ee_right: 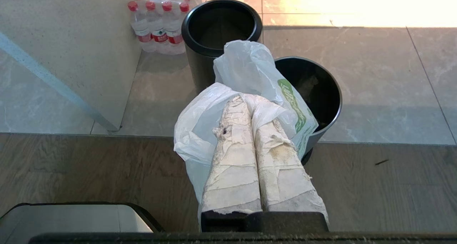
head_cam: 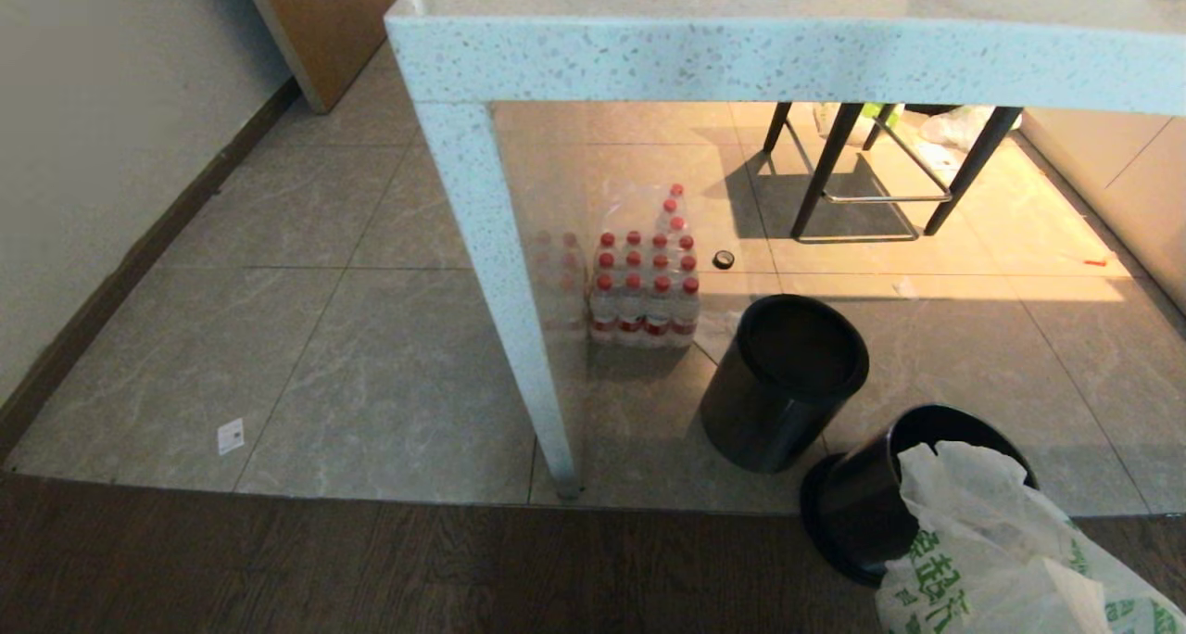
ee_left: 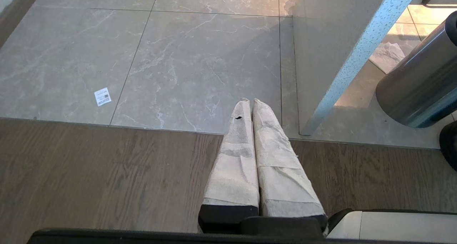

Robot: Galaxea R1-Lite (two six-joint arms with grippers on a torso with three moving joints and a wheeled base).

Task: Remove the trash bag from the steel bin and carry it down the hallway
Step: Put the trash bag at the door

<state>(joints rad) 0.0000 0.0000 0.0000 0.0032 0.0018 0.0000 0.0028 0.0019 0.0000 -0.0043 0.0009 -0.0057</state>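
Trash bag (ee_right: 235, 76) plastic is pinched by the right gripper (ee_right: 246, 103), whose taped fingers (ee_right: 232, 147) are pressed together with the thin white film bunched around their tips; the bag, printed in green, is out of the nearer bin and in front of it on the robot's side, hanging down toward the floor; in the head view it billows at the lower right corner (head_cam: 1010, 560). Its bin, the steel bin (ee_right: 321, 94), stands at the seam where the grey tiled floor (head_cam: 352, 356) meets the dark wood flooring (head_cam: 371, 569), with a black ring at its top and foot; just beyond it and close beside stands a second, darker bin (ee_right: 214, 26), open-topped, with no bag showing in it. Past that bin a shrink-wrapped pack of red-capped water bottles (head_cam: 644, 277) sits on the tiles beside the leg of the pale speckled desk (head_cam: 741, 50); a small round black object (head_cam: 724, 259) lies near the pack; further back a stool with black legs (head_cam: 862, 171) stands in warm light. The left gripper (ee_left: 250, 103) hangs over the wood flooring near the desk leg, its taped fingers closed on each other and holding nothing; a small white label (ee_left: 102, 96) lies on the tiles.
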